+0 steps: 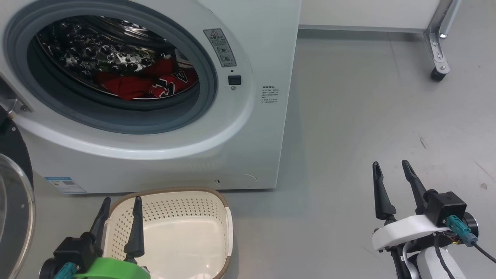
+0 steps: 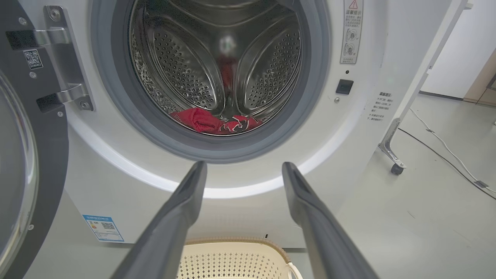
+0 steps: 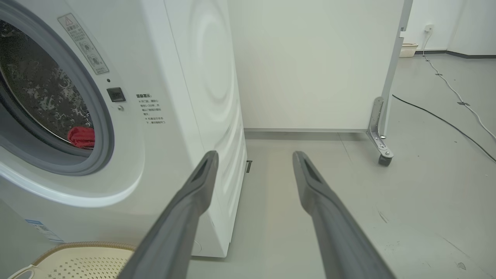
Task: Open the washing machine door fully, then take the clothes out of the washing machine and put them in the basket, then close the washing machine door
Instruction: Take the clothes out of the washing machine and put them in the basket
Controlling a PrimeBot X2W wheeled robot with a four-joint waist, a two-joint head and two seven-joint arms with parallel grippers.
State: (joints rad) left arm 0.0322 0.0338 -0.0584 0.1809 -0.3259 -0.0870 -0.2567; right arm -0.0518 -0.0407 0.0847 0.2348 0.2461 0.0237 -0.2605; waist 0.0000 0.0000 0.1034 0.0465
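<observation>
The white washing machine [image 1: 255, 128] stands with its door [image 1: 13, 193] swung out to the left, glass bowl and black ring at the head view's left edge. Red clothes [image 1: 143, 83] with black-and-white print lie low in the steel drum, also seen as red clothes [image 2: 211, 122] and as a red fold [image 3: 81, 136]. The cream basket [image 1: 228, 221] sits on the floor before the machine. My left gripper [image 1: 121, 203] hangs open over the basket's left rim, fingers pointing at the drum. My right gripper [image 1: 391, 167] is open and holds nothing, over bare floor right of the machine.
A white panel on a metal leg with a caster [image 1: 438, 73] stands at the back right. Cables [image 3: 445, 120] run across the grey floor further right. A small cream basket [image 3: 409, 49] sits by the far wall. Bare floor stretches right of the machine.
</observation>
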